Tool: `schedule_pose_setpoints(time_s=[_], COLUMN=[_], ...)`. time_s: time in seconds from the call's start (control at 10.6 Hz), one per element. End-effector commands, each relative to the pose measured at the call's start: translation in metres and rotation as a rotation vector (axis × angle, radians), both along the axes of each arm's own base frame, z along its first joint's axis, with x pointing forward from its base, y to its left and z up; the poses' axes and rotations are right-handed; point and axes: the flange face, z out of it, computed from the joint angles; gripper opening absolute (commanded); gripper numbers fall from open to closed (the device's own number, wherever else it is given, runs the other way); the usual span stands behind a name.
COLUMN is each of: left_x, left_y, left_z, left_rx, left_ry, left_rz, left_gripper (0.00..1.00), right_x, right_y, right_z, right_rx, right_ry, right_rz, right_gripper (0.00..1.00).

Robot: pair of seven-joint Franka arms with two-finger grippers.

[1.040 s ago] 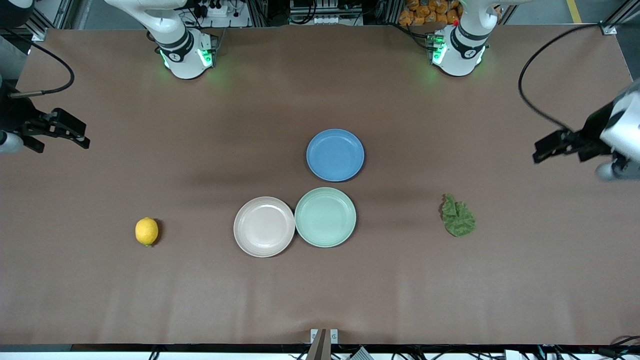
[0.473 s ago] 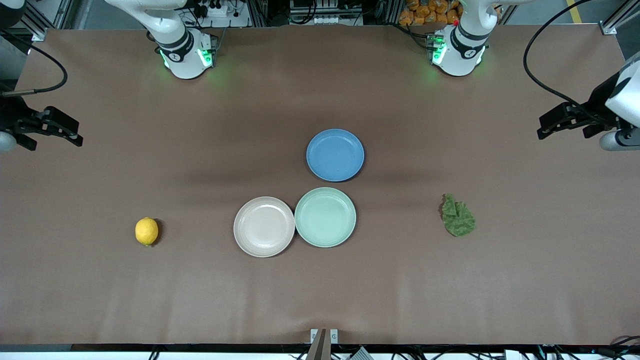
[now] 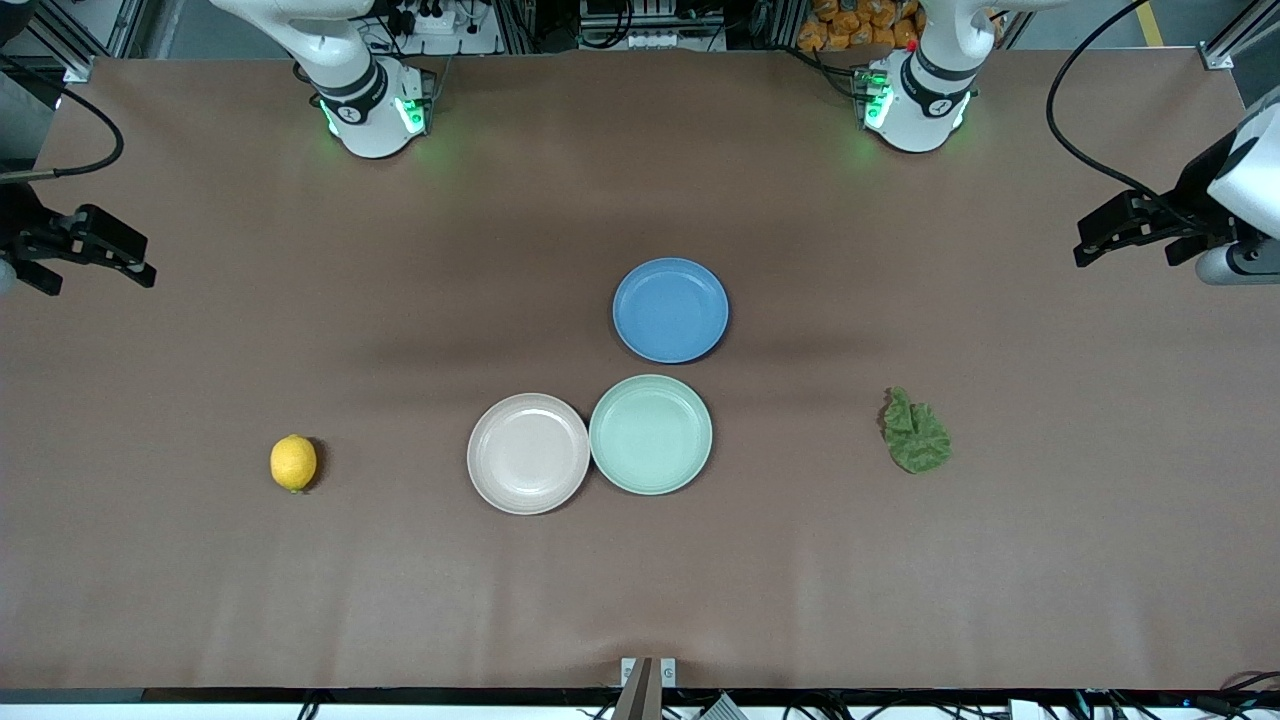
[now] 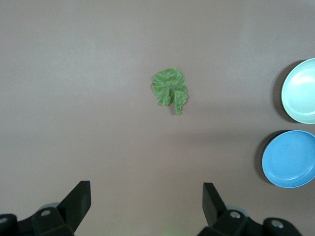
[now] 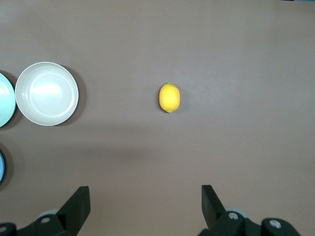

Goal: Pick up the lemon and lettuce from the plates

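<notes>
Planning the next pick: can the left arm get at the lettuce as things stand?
Probably yes: the lettuce lies alone on the table, apart from the plates, and the left gripper hangs open at that end.

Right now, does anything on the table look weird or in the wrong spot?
Nothing is spilled or broken. The only odd thing: the lemon and the lettuce lie on the bare table, each far from the plates, and the beige plate, mint plate and blue plate hold nothing.

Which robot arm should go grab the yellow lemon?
The right arm, most likely. The lemon lies on the table toward its end, and the open right gripper hangs at that end. The open left gripper is at the lettuce end.
</notes>
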Motion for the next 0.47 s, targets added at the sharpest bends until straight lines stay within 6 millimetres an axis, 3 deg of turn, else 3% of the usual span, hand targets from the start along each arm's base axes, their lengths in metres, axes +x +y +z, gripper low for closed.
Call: schedule_pose_setpoints(time_s=[0.0, 0.38], left_x=[-0.0020, 0.0011], left_y=[0.0067, 0.0081], left_z=[-0.0025, -0.0050], left_rx=[-0.015, -0.007], left_ry=[-0.009, -0.014], left_rz=[-0.028, -0.012], left_gripper=[1.00, 1.00], right_x=[-0.0067, -0.0152], right_y=[-0.0054, -0.0141], right_z=[0.0089, 0.0126], right_rx=[-0.012, -0.002], right_ry=[-0.002, 0.026], right_rz=[0.000, -0.027], right_gripper=[1.00, 1.00])
